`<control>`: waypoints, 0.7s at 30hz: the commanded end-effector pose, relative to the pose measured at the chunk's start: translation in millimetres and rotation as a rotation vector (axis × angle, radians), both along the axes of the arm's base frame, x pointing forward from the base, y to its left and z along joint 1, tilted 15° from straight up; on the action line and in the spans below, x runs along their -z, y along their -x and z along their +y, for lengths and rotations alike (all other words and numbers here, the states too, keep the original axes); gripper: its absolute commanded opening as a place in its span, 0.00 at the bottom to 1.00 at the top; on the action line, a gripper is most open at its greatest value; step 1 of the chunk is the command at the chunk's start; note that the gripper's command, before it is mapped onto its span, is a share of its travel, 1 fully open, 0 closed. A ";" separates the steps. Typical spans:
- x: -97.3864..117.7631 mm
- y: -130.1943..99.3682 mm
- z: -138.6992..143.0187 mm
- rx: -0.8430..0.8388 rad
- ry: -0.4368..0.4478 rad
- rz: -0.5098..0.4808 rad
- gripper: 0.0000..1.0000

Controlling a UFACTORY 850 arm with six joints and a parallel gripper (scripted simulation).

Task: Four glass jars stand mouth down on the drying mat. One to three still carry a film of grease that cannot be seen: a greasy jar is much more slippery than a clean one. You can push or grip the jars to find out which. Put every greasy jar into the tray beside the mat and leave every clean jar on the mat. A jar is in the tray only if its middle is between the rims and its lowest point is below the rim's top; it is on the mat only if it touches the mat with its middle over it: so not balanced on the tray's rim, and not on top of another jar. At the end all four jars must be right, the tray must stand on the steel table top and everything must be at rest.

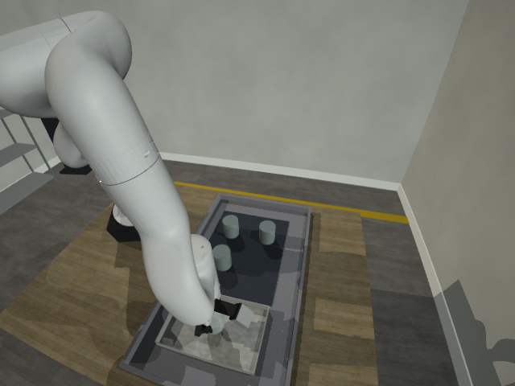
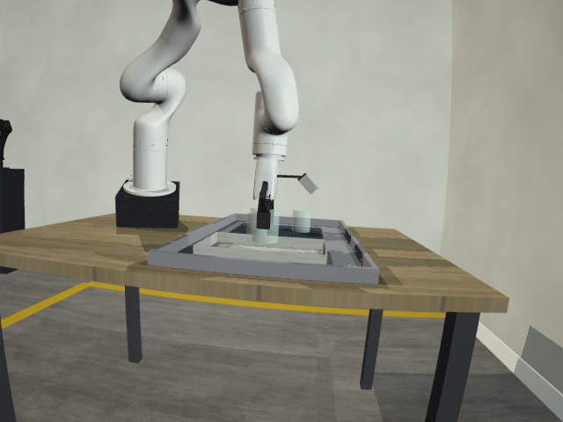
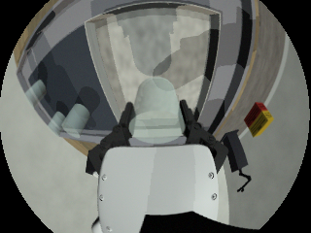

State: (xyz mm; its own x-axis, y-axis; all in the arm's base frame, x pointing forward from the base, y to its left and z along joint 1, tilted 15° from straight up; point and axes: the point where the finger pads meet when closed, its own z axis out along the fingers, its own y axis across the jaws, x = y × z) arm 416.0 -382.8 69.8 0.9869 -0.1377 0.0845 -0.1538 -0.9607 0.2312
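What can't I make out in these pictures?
- Grease on the held jar: invisible in every view.
- Far end of the robot's upper arm: cut off by the top view's left edge.
- Two mat jars: overlapped by the gripper and held jar, exterior view.
- Markings on the red-and-yellow box: too small, wrist view.
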 end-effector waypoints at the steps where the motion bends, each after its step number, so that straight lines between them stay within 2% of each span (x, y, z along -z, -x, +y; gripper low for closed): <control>1: 0.3 -0.8 -0.8 0.000 0.005 -0.003 0.00; 21: 22.0 -1.9 -6.3 0.000 0.005 -0.003 0.00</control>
State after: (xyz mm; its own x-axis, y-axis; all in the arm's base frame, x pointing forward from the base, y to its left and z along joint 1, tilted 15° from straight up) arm 416.9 -387.1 53.0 0.9868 -0.1379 0.0846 -0.1541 -0.9603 0.2326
